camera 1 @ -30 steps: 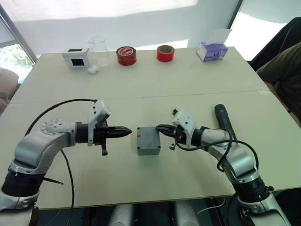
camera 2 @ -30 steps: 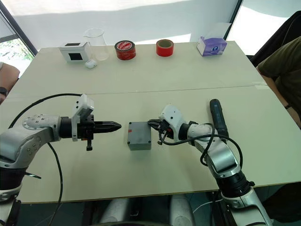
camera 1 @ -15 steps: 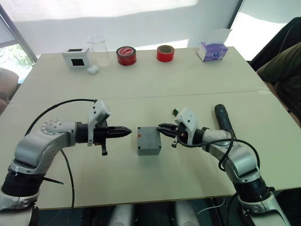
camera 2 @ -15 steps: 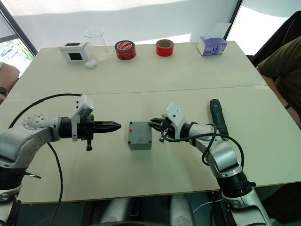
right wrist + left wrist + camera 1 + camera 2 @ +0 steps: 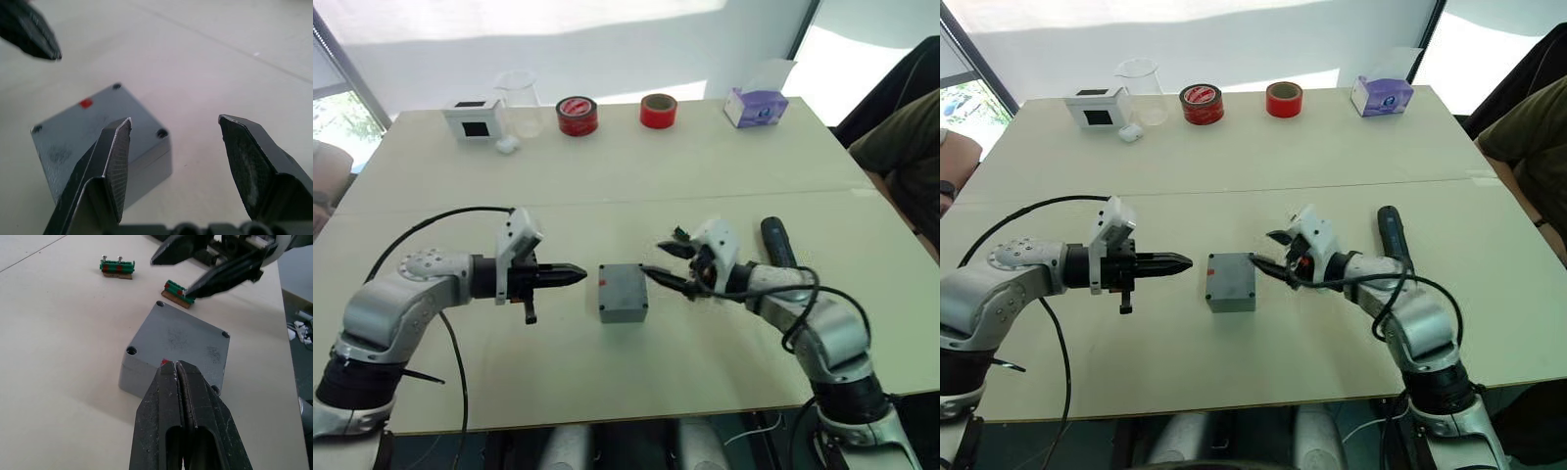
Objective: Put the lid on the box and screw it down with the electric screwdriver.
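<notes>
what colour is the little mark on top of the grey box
Red. The small mark sits near one edge of the box, clearest in the right wrist view.

The electric screwdriver (image 5: pixel 1390 238) lies partly hidden behind the right arm, its tip out of sight.

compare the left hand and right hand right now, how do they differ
The left hand is shut, its fingers pressed together; the right hand is spread open. The left hand stops short of the box on the box's left side; the right hand's lower finger reaches its right edge. Both point at the box, holding nothing.
</notes>
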You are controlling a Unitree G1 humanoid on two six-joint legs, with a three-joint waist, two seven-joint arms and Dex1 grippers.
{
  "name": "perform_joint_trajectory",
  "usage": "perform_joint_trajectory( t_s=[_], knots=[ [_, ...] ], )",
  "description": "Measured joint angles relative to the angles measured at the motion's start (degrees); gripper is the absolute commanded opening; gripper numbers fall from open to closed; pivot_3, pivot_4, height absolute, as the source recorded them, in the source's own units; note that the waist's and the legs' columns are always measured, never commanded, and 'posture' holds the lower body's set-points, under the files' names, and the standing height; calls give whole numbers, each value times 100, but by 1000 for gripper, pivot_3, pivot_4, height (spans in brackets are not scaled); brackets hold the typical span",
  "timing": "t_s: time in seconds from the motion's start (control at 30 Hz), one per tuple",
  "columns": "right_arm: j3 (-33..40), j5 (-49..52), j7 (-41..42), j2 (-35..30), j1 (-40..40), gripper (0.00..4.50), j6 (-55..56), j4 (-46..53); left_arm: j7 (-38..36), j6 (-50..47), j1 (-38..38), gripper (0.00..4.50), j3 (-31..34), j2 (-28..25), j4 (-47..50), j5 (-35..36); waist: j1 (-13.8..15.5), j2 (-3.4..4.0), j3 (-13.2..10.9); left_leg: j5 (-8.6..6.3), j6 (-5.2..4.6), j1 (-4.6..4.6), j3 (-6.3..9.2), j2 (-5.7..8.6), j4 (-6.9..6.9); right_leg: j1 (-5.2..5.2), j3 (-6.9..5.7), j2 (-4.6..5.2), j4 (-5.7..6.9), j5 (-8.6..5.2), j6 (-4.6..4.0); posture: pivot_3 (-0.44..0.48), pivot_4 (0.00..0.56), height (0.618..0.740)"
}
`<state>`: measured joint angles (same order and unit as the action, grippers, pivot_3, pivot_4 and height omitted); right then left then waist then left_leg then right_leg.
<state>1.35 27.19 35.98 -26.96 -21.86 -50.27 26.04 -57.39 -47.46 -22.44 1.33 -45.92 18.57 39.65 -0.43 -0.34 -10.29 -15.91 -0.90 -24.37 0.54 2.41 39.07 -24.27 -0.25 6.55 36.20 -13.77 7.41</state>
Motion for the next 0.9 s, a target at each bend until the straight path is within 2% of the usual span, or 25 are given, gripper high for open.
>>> perform_joint_trajectory(
  t_s=[0.03,0.07,0.1,0.17,0.23,0.3,0.37,0.43,0.5,0.53,0.67,0.9],
  knots=[
    [280,209,-101,-46,-142,2902,-342,48,-1,-8,-81,0,16,1,2,63,5,0,0,0,0,0,0,0,0,0,0,0,0,0,0,0,150,740],
    [610,417,-227,-126,-326,3440,-695,123,-4,-26,-174,0,59,0,9,117,4,0,0,0,0,1,0,0,0,0,0,0,0,0,0,0,150,740],
    [834,583,-301,-177,-447,3602,-972,164,-6,-48,-235,0,84,-1,8,143,-3,0,0,0,0,1,0,0,-1,0,0,0,-1,0,-1,0,150,740],
    [1247,909,-449,-472,-719,4345,-1747,150,-48,-53,-341,0,97,-1,16,230,-11,1,0,-1,-1,1,0,0,-3,-1,0,0,-2,0,-1,0,150,740],
    [1595,1208,-490,-853,-1018,4481,-2567,-27,-156,-47,-394,0,88,-7,23,258,-18,3,-2,-1,-2,0,-4,0,-3,-2,2,0,-2,0,-1,0,150,740],
    [1571,1427,-410,-1619,-1484,4481,-3330,-515,-324,14,-493,0,-39,-24,56,250,-6,21,-12,-6,-10,-1,-13,4,0,-2,3,10,-2,0,0,0,150,740],
    [1432,1633,-428,-2802,-2110,4481,-3983,-1385,-576,158,-551,0,-228,-38,223,222,27,22,-11,-11,-19,-1,-13,8,-5,0,2,14,-10,-1,-2,0,150,740],
    [692,2047,-465,-3723,-2323,4481,-4120,-2074,-696,228,-595,0,-391,-24,257,169,-1,10,-4,-13,-23,0,-15,-1,-8,5,2,7,-18,-2,-3,0,150,740],
    [-124,2357,-447,-4134,-2367,4481,-4183,-2611,-733,301,-613,0,-488,-2,261,119,-38,3,-3,-14,-23,0,-21,-4,-4,5,3,10,-20,-1,-2,0,150,740],
    [-632,2486,-422,-4205,-2390,4481,-4186,-2885,-736,313,-622,0,-517,17,267,85,-74,4,-4,-14,-24,1,-32,-4,-3,0,10,11,-17,0,-1,0,150,740],
    [-1615,2608,-327,-4204,-2797,4481,-4188,-3471,-725,419,-604,0,-557,81,373,21,-70,28,-12,-14,-24,-2,-37,-4,-3,-11,15,9,-11,0,1,0,150,740],
    [-2441,2469,-142,-3993,-3490,4481,-4190,-4065,-561,433,-241,0,-612,126,446,-41,-21,20,-10,-15,-26,-5,-32,-2,4,-7,13,10,-13,0,2,0,150,740]
  ],
)
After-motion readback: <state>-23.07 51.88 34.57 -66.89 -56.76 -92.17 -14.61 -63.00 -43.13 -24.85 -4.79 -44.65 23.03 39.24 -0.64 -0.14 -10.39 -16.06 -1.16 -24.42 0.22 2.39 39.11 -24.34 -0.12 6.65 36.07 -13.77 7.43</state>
